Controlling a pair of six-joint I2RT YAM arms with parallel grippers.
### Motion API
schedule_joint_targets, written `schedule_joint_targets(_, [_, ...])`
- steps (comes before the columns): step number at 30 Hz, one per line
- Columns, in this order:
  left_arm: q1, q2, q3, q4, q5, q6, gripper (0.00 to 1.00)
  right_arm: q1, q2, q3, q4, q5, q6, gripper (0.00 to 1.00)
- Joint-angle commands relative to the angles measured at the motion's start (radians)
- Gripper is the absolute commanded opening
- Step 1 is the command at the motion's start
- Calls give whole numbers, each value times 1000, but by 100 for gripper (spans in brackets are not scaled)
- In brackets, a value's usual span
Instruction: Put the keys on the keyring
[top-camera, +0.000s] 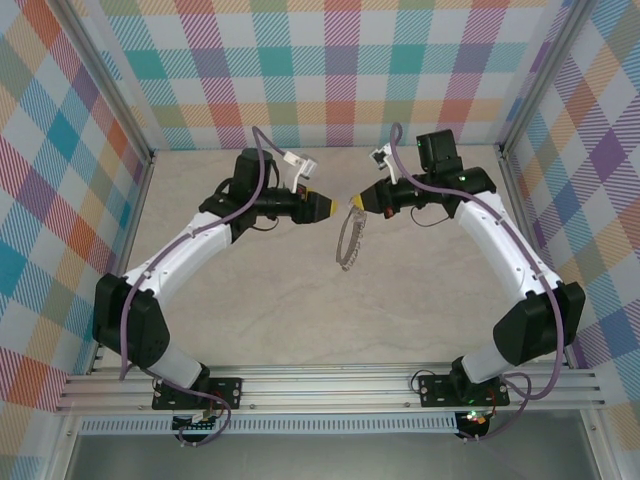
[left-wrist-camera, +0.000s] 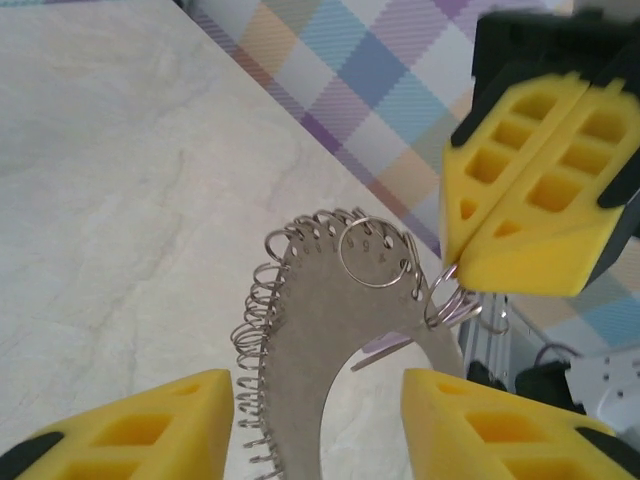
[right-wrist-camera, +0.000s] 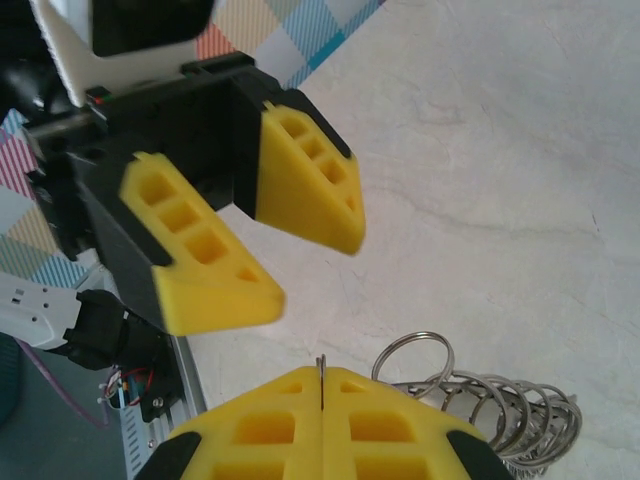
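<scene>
Hanging from the right pincer (top-camera: 357, 203), whose fingers are pressed together on its top edge, the keyring (top-camera: 348, 240) dangles clear above the counter (top-camera: 300, 320), with its wire loops fringing the rim. Close beside it, the left pincer (top-camera: 330, 207) has its fingers spread partway and grips nothing; in its wrist view the grey hoop sits in the gap between them, untouched. A lilac sliver (left-wrist-camera: 462, 312) among the loops just under the right pincer's tips may be the key, but it is too blurred to be sure.

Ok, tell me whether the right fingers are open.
No: the right fingers are pressed together, pinching a thin edge of the keyring.
</scene>
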Motion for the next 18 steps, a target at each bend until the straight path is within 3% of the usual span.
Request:
schedule_joint_targets(1, [8, 23, 53, -9, 95, 65, 44, -4, 23, 33, -34, -73, -62, 0])
schedule_joint_targets(18, [12, 80, 66, 149, 227, 6, 39, -4, 46, 8, 83, -168, 6, 0])
